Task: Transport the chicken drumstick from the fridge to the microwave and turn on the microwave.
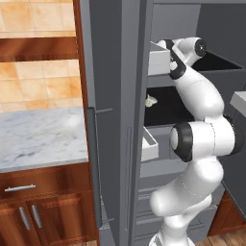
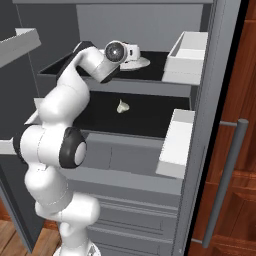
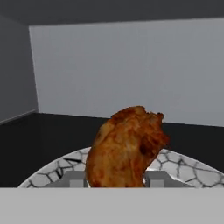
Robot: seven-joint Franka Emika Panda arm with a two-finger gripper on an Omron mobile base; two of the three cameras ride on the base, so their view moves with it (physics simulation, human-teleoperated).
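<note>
Pincer (image 3: 116,181) sits bottom centre of hand view, its two grey tips either side of the chicken drumstick (image 3: 126,146); jaws look part-way in, flanking the meat, but can't tell if they actually press on it yet. Drumstick fills lower middle of hand view, resting on a crackle-pattern plate (image 3: 192,170), w/ dark shelf and pale back wall of the fridge (image 3: 131,65) behind. In right base view the arm reaches to upper centre of frame, hand over the plate on the top shelf (image 2: 155,62); one shelf down, mid frame, lies a pale food lump (image 2: 122,106), apart from it. Handling, by judgement: drumstick prob. light, firm but lumpy, glazed skin maybe slick; best taken across the thick middle, not the narrow end, squeeze modest so it doesn't squirt out.
</note>
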